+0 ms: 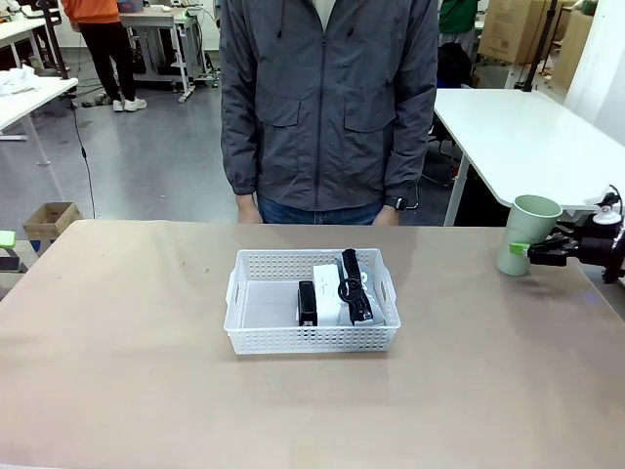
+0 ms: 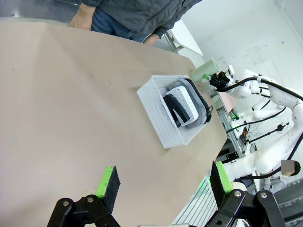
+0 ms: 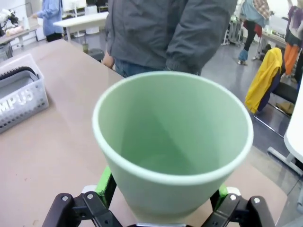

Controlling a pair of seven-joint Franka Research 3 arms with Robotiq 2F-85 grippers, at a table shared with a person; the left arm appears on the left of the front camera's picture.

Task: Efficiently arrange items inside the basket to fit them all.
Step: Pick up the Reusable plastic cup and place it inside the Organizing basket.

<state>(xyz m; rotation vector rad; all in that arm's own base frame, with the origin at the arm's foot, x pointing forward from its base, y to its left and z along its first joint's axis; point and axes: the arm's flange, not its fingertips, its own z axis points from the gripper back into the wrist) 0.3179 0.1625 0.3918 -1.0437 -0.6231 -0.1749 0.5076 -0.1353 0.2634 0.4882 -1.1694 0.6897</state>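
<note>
Straddling the pale green paper cup [image 3: 173,146] with my right gripper [image 3: 161,191], I have green pads at both of its sides, jaws at full width; whether they press it I cannot tell. The cup stands upright near the table's [image 1: 117,371] right edge. My left gripper [image 2: 163,184] hangs open over bare tabletop. Mid-table, the white basket [image 1: 312,337] holds the black stapler [image 1: 307,303], small white box [image 1: 327,283] and grey pouch [image 1: 371,311].

Front camera faces the person across the table [image 1: 117,371]; both wrist views seemingly share the basket [image 2: 161,118].
</note>
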